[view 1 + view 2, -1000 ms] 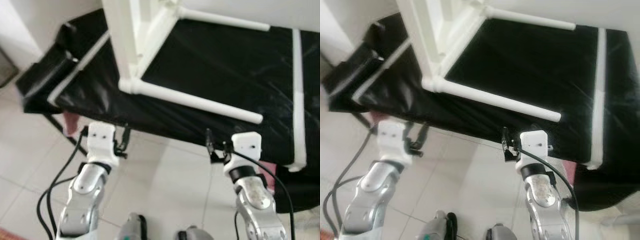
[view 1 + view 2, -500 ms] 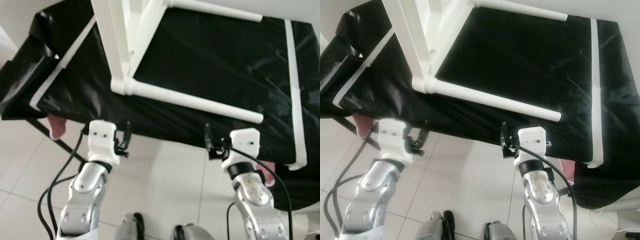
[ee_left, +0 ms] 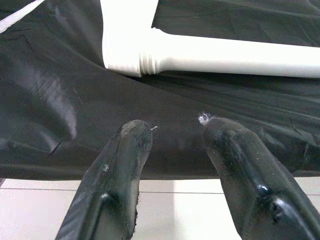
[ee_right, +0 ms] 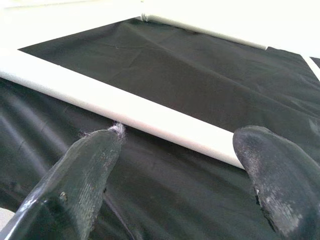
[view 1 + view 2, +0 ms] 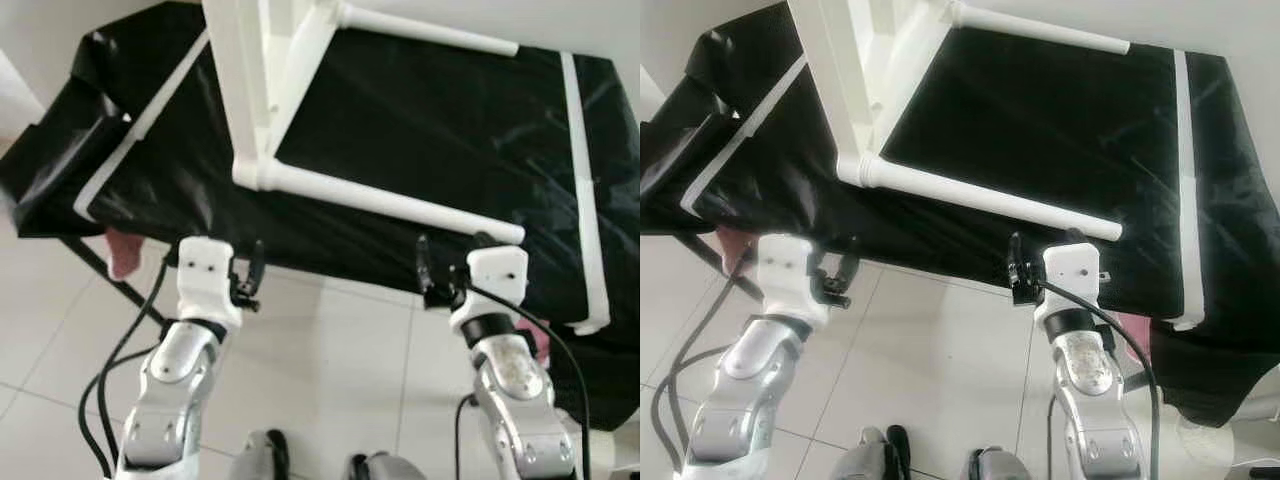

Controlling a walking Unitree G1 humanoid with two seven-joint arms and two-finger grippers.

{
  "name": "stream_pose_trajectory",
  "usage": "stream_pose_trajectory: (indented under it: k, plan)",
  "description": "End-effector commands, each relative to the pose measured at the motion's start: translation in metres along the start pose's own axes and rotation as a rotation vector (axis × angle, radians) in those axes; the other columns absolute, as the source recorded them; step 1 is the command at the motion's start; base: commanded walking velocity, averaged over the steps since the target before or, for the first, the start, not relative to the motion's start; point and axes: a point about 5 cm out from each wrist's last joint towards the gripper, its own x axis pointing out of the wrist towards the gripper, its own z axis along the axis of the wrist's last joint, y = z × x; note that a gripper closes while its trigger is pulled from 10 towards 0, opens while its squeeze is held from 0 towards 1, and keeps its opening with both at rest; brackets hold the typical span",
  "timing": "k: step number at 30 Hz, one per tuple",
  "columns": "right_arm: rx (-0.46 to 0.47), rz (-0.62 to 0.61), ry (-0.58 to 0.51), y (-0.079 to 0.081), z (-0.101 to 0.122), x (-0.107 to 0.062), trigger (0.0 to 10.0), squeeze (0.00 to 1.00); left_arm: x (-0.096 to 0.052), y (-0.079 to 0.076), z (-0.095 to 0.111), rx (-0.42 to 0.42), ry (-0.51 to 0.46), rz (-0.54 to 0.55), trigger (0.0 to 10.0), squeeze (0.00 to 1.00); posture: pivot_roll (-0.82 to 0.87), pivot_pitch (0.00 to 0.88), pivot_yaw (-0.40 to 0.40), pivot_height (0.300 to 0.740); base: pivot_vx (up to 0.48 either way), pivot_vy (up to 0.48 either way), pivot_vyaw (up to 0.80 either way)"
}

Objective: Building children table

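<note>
Just two empty pincers, left pincer (image 5: 247, 283) and right pincer (image 5: 432, 282), both agape beside one white table frame (image 5: 290, 120).

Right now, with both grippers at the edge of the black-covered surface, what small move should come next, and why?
Probably ease the right gripper forward to close on the near white leg. Its fingers are open with the leg's free end lying just beyond them on the black cover; the left gripper is also open and empty, short of the leg's joint.

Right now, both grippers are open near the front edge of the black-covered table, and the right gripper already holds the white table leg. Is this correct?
Not quite. The right gripper is open and holds nothing: the right wrist view shows the white table leg lying beyond its fingertips, not between them. The left gripper is open too.
</note>
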Motion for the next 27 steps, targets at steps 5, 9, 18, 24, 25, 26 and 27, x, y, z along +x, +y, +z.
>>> stream_pose_trajectory:
  k: [5,9,18,24,25,26,27]
  plan:
    - [0.014,-0.027,0.033,-0.0042,-0.0073,0.0008,10.0,0.0,0.0013,0.0033,-0.0039,-0.002,0.006,0.053,10.0,0.0,-0.04,0.194,0.005,0.74,0.0,0.0,-0.31]
    - [0.016,-0.025,0.041,-0.003,-0.0102,0.0027,10.0,0.0,0.0026,0.0049,-0.0034,0.006,0.002,0.056,10.0,0.0,-0.03,0.191,0.006,0.74,0.0,0.0,-0.79]
    - [0.028,-0.014,0.015,-0.0003,-0.0092,0.0066,10.0,0.0,0.0012,0.0098,-0.0062,-0.013,0.022,0.077,10.0,0.0,-0.03,0.189,0.008,0.74,0.0,0.0,-0.36]
    - [0.03,-0.01,0.001,0.0,-0.0075,0.0071,10.0,0.0,0.001,0.0117,-0.007,-0.031,0.026,0.09,10.0,0.0,-0.03,0.191,0.005,0.74,0.0,0.414,0.0]
    - [0.029,-0.011,0.001,-0.0001,-0.0074,0.007,10.0,0.0,0.001,0.0118,-0.0071,-0.032,0.026,0.09,10.0,0.0,-0.03,0.192,0.004,0.74,0.0,0.442,0.0]
    - [0.029,-0.011,0.001,-0.0001,-0.0074,0.007,10.0,0.0,0.001,0.0118,-0.0071,-0.032,0.026,0.09,10.0,0.0,-0.03,0.192,0.004,0.74,0.0,0.442,0.0]
    - [0.029,-0.011,0.001,-0.0003,-0.0074,0.007,10.0,0.0,0.001,0.0118,-0.0076,-0.032,0.028,0.09,10.0,0.0,-0.03,0.194,0.003,0.74,0.0,0.439,0.0]
